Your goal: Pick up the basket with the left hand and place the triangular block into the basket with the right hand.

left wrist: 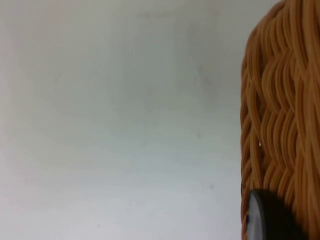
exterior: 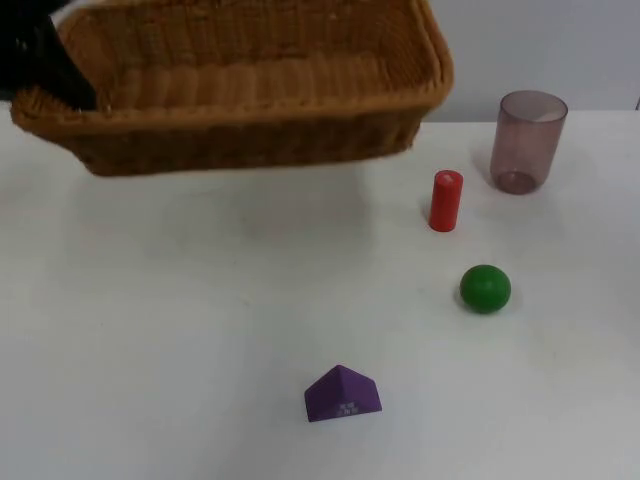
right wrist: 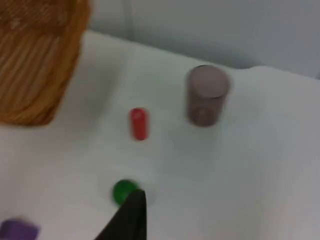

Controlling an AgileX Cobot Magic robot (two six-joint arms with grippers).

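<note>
Two hazards noted. My left gripper [exterior: 60,75] is clenched on the wicker basket [exterior: 250,90], held aloft; it may tilt. My right gripper [right wrist: 131,220], finger state unclear, hovers beside the green ball [right wrist: 123,191]; the purple triangular block [exterior: 343,394] lies further off, risking a wrong pick.

1. I saw the woven wicker basket [exterior: 250,90], tan-brown and rectangular, lifted off the table at the far left, tilted, casting a faint shadow below; its weave showed in the left wrist view.
2. I saw the purple triangular block [exterior: 343,394] resting flat-based near the front centre, apex up, well apart from the basket.
</note>
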